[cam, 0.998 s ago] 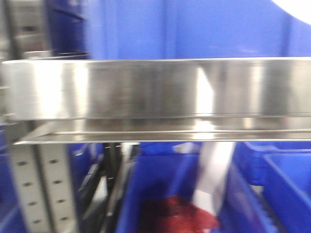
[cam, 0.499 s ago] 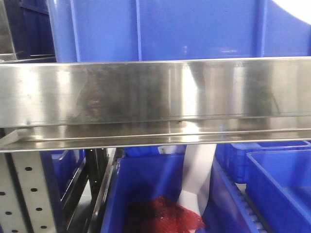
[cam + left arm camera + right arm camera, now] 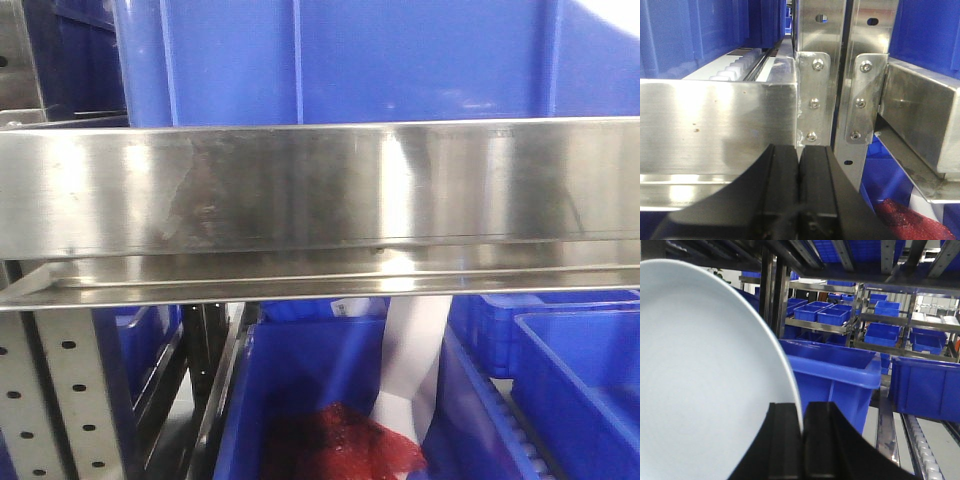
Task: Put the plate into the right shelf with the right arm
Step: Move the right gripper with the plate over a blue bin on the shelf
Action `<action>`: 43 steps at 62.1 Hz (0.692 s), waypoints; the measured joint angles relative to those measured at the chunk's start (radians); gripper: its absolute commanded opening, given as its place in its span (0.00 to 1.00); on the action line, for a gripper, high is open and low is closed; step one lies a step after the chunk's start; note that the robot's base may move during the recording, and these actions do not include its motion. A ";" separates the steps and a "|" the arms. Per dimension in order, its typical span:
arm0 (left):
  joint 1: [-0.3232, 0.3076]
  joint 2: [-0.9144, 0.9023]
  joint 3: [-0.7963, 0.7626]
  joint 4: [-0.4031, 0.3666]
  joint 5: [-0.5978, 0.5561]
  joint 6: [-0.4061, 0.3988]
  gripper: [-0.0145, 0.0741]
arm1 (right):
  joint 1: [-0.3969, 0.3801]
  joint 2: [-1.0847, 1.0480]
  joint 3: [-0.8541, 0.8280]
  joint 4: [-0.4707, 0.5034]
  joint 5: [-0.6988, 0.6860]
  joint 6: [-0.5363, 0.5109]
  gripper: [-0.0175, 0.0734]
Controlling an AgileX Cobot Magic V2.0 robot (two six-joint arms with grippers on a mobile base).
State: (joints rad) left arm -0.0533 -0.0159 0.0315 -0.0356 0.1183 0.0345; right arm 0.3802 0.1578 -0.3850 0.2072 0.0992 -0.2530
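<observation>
The plate (image 3: 700,380), pale bluish white and round, fills the left of the right wrist view, held on edge. My right gripper (image 3: 802,409) is shut on the plate's rim, which runs down between the two black fingers. The right shelf shows as a wide brushed steel rail (image 3: 320,190) across the front view, with a large blue bin (image 3: 400,60) standing on it. A pale curved patch (image 3: 615,10) peeks in at that view's top right corner. My left gripper (image 3: 800,150) is shut on nothing, close in front of a steel rail (image 3: 715,120) and bolted uprights (image 3: 812,85).
Below the rail stand blue bins (image 3: 580,380); one holds a red mesh bundle (image 3: 340,450) and a white strip (image 3: 410,370). A perforated grey upright (image 3: 60,400) stands at the lower left. Ahead of the right wrist are blue bins (image 3: 835,370) and a roller track (image 3: 920,450).
The front view went from blurred to sharp. The rail's left end has slid out of frame, and the scene has shifted slightly right in the last half second.
</observation>
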 measured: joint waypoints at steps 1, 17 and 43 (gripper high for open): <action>0.000 0.000 0.000 0.000 0.000 0.000 0.11 | 0.000 0.000 0.000 0.000 -0.003 0.000 0.27; 0.000 0.000 0.000 0.000 0.000 0.000 0.11 | 0.000 0.046 -0.130 0.001 -0.025 0.000 0.27; 0.000 0.000 0.000 0.000 0.000 0.000 0.11 | 0.000 0.589 -0.663 0.006 0.098 -0.002 0.27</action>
State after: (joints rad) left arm -0.0533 -0.0159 0.0315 -0.0356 0.1183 0.0345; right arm 0.3802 0.7464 -1.0478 0.2131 0.1968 -0.2550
